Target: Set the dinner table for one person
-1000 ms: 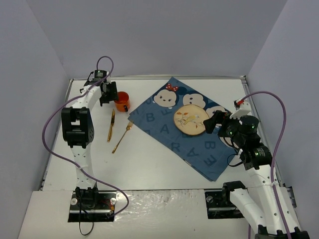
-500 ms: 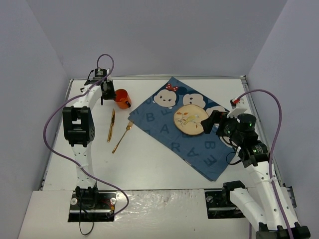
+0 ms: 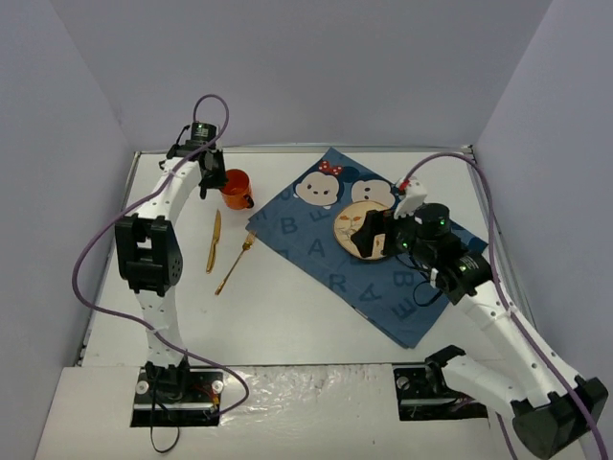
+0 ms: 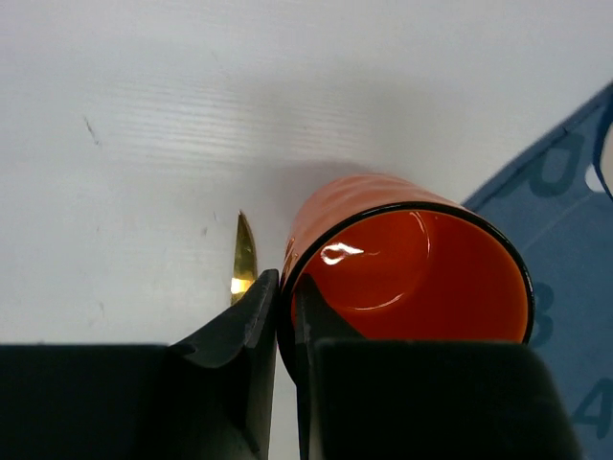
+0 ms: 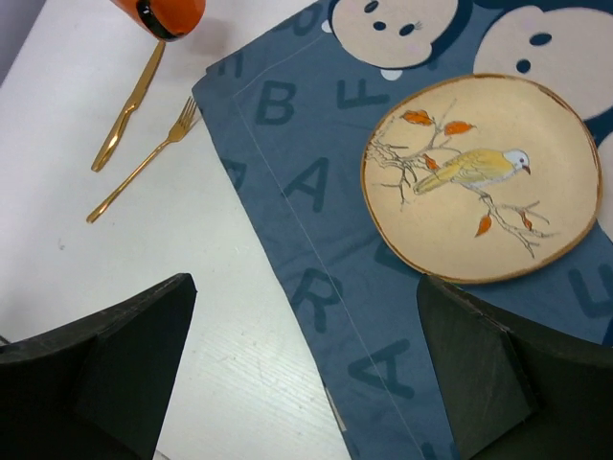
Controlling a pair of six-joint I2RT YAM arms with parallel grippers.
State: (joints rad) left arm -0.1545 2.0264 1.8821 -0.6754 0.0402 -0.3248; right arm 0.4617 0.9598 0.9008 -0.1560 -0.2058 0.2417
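My left gripper is shut on the rim of an orange mug at the back left of the white dinner table. In the left wrist view the mug has its wall pinched between the black fingers of that gripper. A gold knife and a gold fork lie side by side on the table just nearer than the mug. My right gripper hangs open above a bird-painted plate resting on the blue cloth, with nothing between its fingers.
The blue letter-printed cloth lies diagonally across the middle and right of the table. Lavender-grey walls close in the back and both sides. Purple cables loop from both arms. The knife tip shows just beyond the left fingers.
My left gripper has closed on the mug's rim. My right arm has swung left and forward, bringing its open gripper over the plate.
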